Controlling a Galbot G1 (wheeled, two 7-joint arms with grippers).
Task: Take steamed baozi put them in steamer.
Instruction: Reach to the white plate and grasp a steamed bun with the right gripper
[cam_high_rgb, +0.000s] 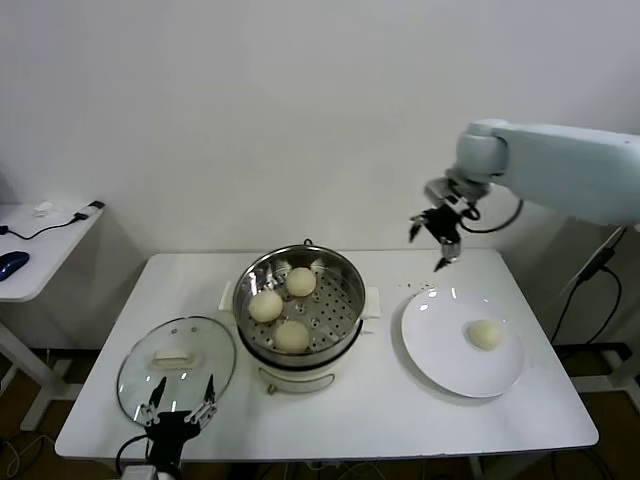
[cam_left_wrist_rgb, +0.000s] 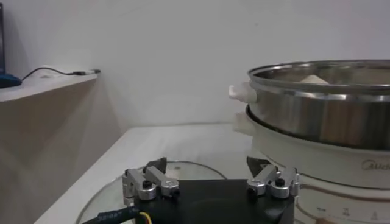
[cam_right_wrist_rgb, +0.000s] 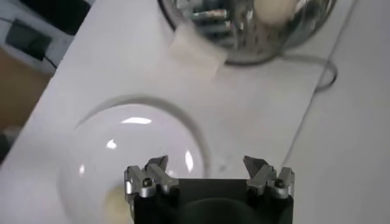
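A: Since three baozi already sit on the tray in the steamer (cam_high_rgb: 300, 312), we only have one left to fetch. Starting at our left: the left gripper (cam_high_rgb: 178, 412) is parked low at the table's near edge, over the rim of the glass lid (cam_high_rgb: 176, 362), fingers spread apart and holding nothing.

B: Agreed, it can wait there. In the middle, the steamer has a free patch of tray on its right side, so we judge that is where the last bun should go.

A: And that last baozi (cam_high_rgb: 486, 334) lies on the plate (cam_high_rgb: 440, 345), toward the plate's right side, well apart from the steamer.

B: The right gripper (cam_high_rgb: 441, 241) hangs high above the plate's far edge, arm reaching in from the right, wrist bent so the fingers point down. Its fingers are parted and empty.

A: So we should bring it forward and right until it is centred over the bun, come straight down, and close gently; the dough looks soft and may dent.

B: Then lift clear of the steamer's rim before crossing over.
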